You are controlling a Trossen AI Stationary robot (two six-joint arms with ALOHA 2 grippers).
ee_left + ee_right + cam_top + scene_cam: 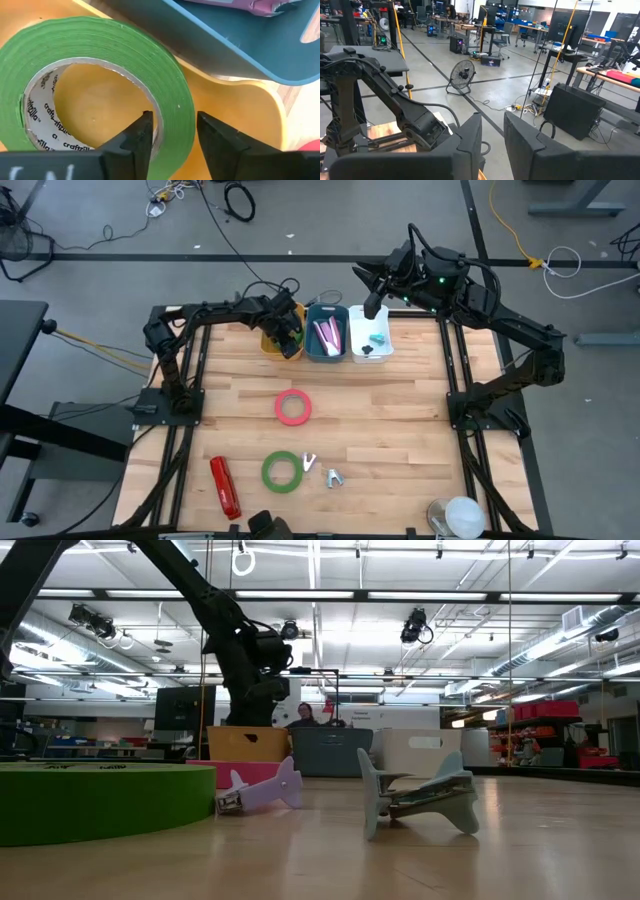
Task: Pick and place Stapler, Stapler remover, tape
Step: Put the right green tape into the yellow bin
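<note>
One green tape roll (pixel 105 35) lies in the yellow bin (pixel 240 100). My left gripper (pixel 172 116) is open and reaches down into that bin (pixel 272 340); one finger stands inside the roll's open centre, the other outside its wall. The pinkish-red tape (pixel 293 407) lies flat mid-table. A second green tape (pixel 282 471) lies near the front, the red stapler (pixel 225 487) to its left and two staple removers (pixel 309 463) (pixel 333 477) to its right. My right gripper (pixel 372 307) hangs open and empty above the white bin's far end.
A blue bin (pixel 328 338) holding pink and purple items stands between the yellow bin and the white bin (pixel 371 340). A white round object (pixel 462 515) sits at the table's near right corner. A person (pixel 300 716) shows in the room beyond the bins.
</note>
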